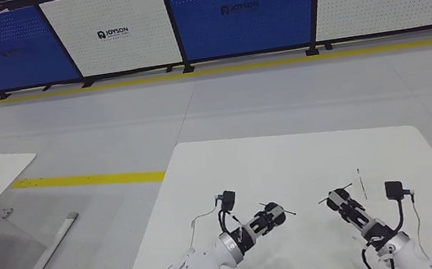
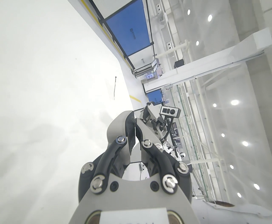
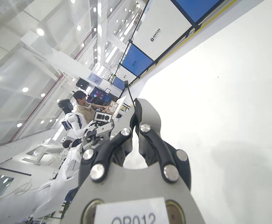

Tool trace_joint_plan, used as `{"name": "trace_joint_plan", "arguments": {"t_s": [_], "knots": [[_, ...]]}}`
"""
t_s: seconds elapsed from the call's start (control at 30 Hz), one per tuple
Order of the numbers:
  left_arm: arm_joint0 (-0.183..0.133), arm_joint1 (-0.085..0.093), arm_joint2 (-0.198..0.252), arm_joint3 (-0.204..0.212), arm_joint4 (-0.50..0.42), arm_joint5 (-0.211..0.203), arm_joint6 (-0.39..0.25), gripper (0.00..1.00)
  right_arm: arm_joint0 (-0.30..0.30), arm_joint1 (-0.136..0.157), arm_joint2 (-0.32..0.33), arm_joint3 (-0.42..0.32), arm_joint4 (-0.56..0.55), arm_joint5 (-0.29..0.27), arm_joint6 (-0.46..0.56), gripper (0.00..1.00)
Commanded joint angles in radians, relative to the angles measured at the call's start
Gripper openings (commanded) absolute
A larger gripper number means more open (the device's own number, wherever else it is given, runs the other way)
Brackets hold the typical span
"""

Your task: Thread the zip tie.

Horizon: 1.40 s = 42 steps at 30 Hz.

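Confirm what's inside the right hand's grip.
A black zip tie is pinched between the right hand's pads, its head end sticking out past the fingertips. The stretch inside the grip is covered by the pads, so how much is clamped can't be seen.

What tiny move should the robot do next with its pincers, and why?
Probably ease the two pincers toward each other. The right pincer is shut on a zip tie whose square head pokes out; the left pincer looks shut on a thin black strip. In the top view a gap separates them, so nothing is threaded yet.
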Motion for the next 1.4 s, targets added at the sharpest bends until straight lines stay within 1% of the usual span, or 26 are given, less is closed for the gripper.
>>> {"name": "trace_joint_plan", "arguments": {"t_s": [0.0,0.33,0.37,0.4,0.47,0.5,0.57,0.6,0.63,0.67,0.8,0.9,1.03,1.13,1.37], "knots": [[-0.006,-0.002,0.005,-0.002,-0.018,0.018,-0.013,0.00,0.000,-0.003,-0.012,0.001,-0.008,0.010,-0.016,0.00],[-0.007,-0.002,0.006,-0.001,-0.020,0.020,-0.013,0.00,0.000,-0.003,-0.012,0.001,-0.008,0.010,-0.016,0.00],[-0.008,-0.004,0.003,0.002,-0.020,0.021,0.015,0.00,0.000,-0.003,-0.012,0.001,-0.008,0.010,-0.016,0.00],[-0.007,-0.008,0.008,0.003,-0.029,0.021,0.065,0.00,0.000,-0.003,-0.012,0.001,-0.008,0.010,-0.016,0.00],[-0.012,-0.016,0.024,0.006,-0.021,0.018,0.121,0.00,0.000,-0.003,-0.012,0.001,-0.008,0.010,-0.016,0.00],[-0.017,-0.020,0.039,0.009,0.000,0.017,0.159,0.00,0.000,-0.003,-0.012,0.001,-0.008,0.010,-0.016,0.00],[-0.025,-0.028,0.068,0.017,0.047,0.022,0.209,0.00,0.000,-0.003,-0.012,0.001,-0.008,0.010,-0.016,0.00],[-0.034,-0.033,0.085,0.024,0.091,0.033,0.249,0.00,0.000,-0.003,-0.012,0.001,-0.008,0.010,-0.016,0.00],[-0.038,-0.037,0.100,0.028,0.120,0.042,0.277,0.00,0.000,-0.003,-0.012,0.001,-0.008,0.010,-0.016,0.00],[-0.042,-0.041,0.114,0.032,0.131,0.047,0.294,0.00,0.000,-0.003,-0.012,0.001,-0.008,0.010,-0.016,0.00],[-0.042,-0.041,0.114,0.032,0.131,0.047,0.294,0.00,0.000,-0.003,-0.010,0.002,-0.009,0.012,-0.021,0.00],[-0.042,-0.041,0.114,0.032,0.131,0.047,0.294,0.00,0.004,-0.009,-0.028,0.000,-0.051,0.030,-0.073,0.00],[-0.042,-0.041,0.114,0.032,0.131,0.047,0.294,0.00,0.024,-0.022,-0.089,-0.017,-0.150,0.084,-0.148,0.00],[-0.042,-0.041,0.114,0.032,0.131,0.047,0.294,0.00,0.037,-0.033,-0.140,-0.028,-0.225,0.135,-0.196,0.00],[-0.042,-0.041,0.114,0.032,0.131,0.047,0.294,0.00,0.037,-0.033,-0.140,-0.028,-0.225,0.135,-0.196,0.00]]}}
